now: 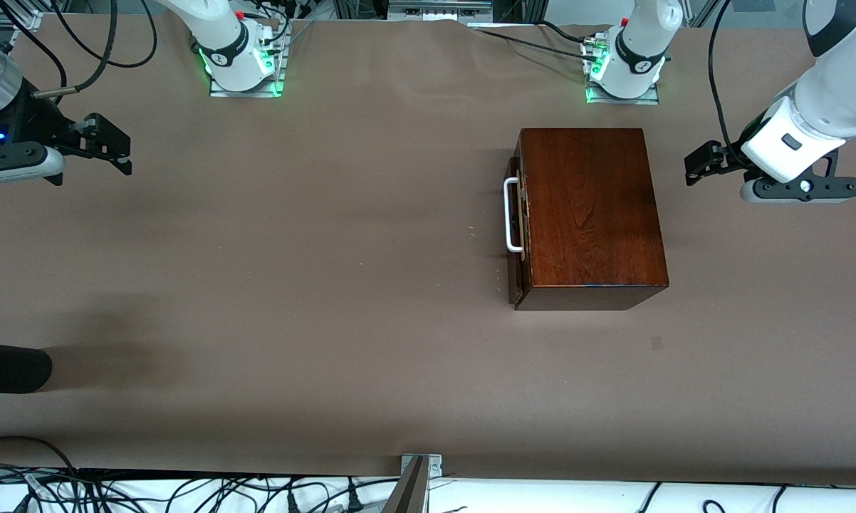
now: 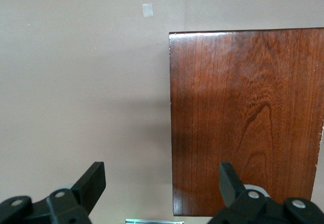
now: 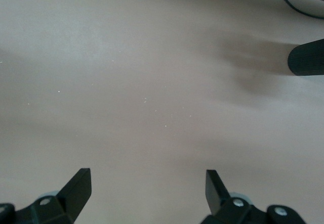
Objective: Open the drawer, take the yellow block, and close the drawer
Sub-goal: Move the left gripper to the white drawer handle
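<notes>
The dark reddish-brown wooden box [image 1: 590, 214] stands on the table toward the left arm's end. Its drawer [image 1: 516, 221] is closed, with the white bar handle [image 1: 511, 215] facing the right arm's end. The yellow block is hidden. My left gripper [image 1: 695, 168] is open and empty, up in the air beside the box at the left arm's end; its wrist view shows the box top [image 2: 248, 118] between its fingers [image 2: 93, 183]. My right gripper [image 1: 118, 146] is open and empty over bare table at the right arm's end; its wrist view shows its fingers [image 3: 78, 186].
A dark cylindrical object [image 1: 8, 367] juts in at the table's edge at the right arm's end and also shows in the right wrist view [image 3: 306, 57]. A small mark [image 1: 656, 343] lies on the table nearer the front camera than the box.
</notes>
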